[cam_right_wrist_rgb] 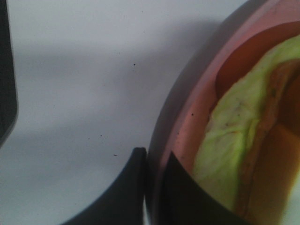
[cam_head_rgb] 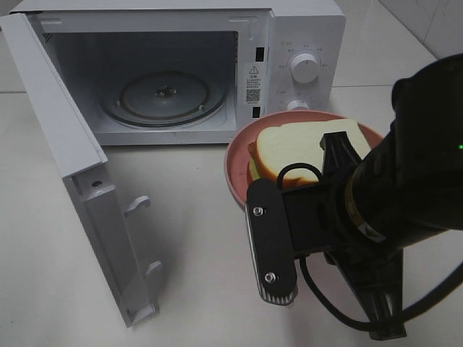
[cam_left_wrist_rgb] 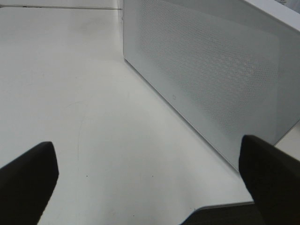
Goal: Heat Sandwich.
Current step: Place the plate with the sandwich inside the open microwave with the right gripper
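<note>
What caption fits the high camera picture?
Right gripper pinches the pink plate holding the sandwich beside the open microwave.

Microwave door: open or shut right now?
Open. The microwave door is swung wide to the left, exposing the empty glass turntable inside.

The left hand (cam_left_wrist_rgb: 150, 187) hangs spread wide above the white table (cam_left_wrist_rgb: 84, 117), near the perforated microwave door (cam_left_wrist_rgb: 211, 79).
</note>
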{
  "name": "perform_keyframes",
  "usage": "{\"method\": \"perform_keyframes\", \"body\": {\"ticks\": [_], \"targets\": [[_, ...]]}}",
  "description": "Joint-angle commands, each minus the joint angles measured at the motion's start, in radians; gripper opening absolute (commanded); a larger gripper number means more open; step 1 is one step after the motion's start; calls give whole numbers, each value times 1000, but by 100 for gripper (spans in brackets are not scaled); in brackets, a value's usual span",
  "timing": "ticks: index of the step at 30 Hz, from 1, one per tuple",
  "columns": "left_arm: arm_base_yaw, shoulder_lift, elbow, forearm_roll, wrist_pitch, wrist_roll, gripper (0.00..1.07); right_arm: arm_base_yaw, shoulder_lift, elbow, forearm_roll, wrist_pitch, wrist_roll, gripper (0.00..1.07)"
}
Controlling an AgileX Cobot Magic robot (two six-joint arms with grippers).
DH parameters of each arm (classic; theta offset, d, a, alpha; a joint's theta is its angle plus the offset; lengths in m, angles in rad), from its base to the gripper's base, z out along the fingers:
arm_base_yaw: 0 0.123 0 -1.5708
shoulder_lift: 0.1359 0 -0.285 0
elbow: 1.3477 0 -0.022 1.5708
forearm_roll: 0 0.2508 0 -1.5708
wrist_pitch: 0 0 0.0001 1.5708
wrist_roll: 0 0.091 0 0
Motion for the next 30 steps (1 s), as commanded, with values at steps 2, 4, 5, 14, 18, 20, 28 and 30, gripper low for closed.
{"method": "perform_keyframes", "body": {"ticks": [2, 4, 5, 14, 18, 20, 28, 30], "targets": [[5, -15, 0, -5, -14, 2, 98, 3, -12, 3, -41, 7, -86, 3], [5, -15, 0, -5, -14, 2, 98, 3, -12, 3, -39, 6, -98, 3], [5, -15, 0, -5, -14, 2, 98, 3, -12, 3, -27, 1, -80, 3], [5, -15, 0, -5, -14, 2, 98, -14, -12, 3, -31, -96, -148, 0], [5, -15, 0, -5, -14, 2, 98, -54, -12, 3, 2, -130, -245, 0], [5, -15, 0, -5, -14, 2, 98, -78, -12, 3, 18, -142, -315, 0], [5, -15, 0, -5, -14, 2, 98, -178, -12, 3, 131, -191, -596, 0], [5, -15, 0, -5, -14, 2, 98, -200, -12, 3, 146, -204, -655, 0]]}}
